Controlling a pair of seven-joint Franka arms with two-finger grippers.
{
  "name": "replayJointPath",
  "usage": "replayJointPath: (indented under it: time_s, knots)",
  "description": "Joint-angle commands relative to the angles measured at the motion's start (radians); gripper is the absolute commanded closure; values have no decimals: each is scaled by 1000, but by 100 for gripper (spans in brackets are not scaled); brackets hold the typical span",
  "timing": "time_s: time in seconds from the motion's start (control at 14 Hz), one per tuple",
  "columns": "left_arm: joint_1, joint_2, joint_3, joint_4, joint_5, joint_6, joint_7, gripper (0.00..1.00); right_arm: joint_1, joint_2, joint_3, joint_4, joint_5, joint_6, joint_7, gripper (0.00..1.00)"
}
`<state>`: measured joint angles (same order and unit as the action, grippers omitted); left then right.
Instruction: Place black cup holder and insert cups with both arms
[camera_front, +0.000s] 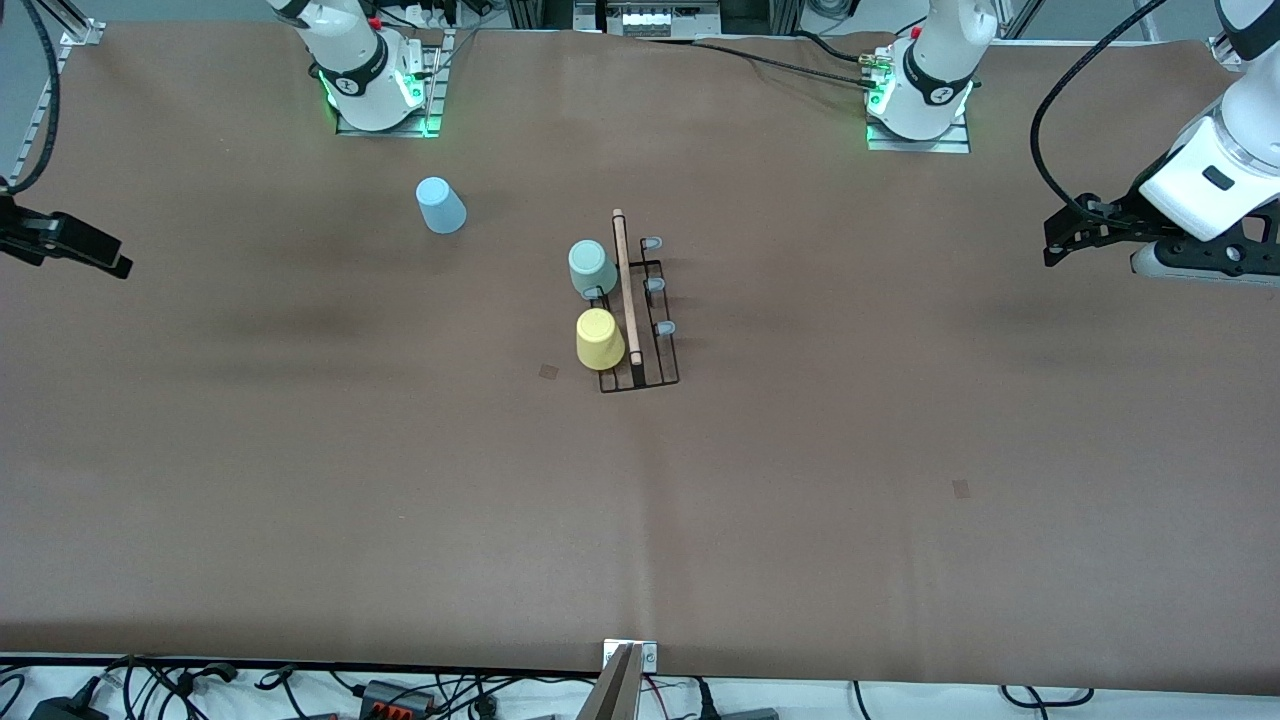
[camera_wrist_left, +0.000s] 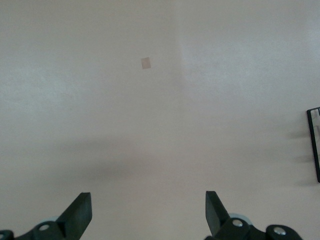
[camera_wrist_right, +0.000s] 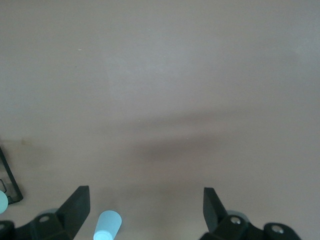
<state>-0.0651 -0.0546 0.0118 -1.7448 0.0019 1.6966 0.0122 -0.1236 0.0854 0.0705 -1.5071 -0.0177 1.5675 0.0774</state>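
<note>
The black cup holder (camera_front: 640, 305) stands mid-table, its wooden rod (camera_front: 627, 285) along the top. The mint cup (camera_front: 592, 268) and the yellow cup (camera_front: 600, 338) sit on pegs on its side toward the right arm's end. Three pale pegs (camera_front: 656, 285) on its other side are bare. The light blue cup (camera_front: 440, 205) is on the table toward the right arm's end, farther from the front camera than the holder; it also shows in the right wrist view (camera_wrist_right: 107, 225). My left gripper (camera_front: 1062, 240) (camera_wrist_left: 148, 210) is open and empty over the left arm's end. My right gripper (camera_front: 108, 262) (camera_wrist_right: 145, 210) is open and empty over the right arm's end.
The brown table cover (camera_front: 800, 450) carries small square marks (camera_front: 548, 371) (camera_front: 961, 488); one shows in the left wrist view (camera_wrist_left: 145, 63). An edge of the holder shows in the left wrist view (camera_wrist_left: 315, 145) and a corner in the right wrist view (camera_wrist_right: 10, 180).
</note>
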Motion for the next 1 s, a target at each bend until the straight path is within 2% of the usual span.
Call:
replayJointPath:
  time_s: [0.0, 0.93]
  knots:
    - [-1, 10, 7, 28, -3, -23, 14, 0, -5, -12, 14, -5, -4, 8, 13, 0]
    - [-2, 10, -1, 30, -5, -23, 5, 0, 30, -4, -3, 2, -8, 11, 12, 0]
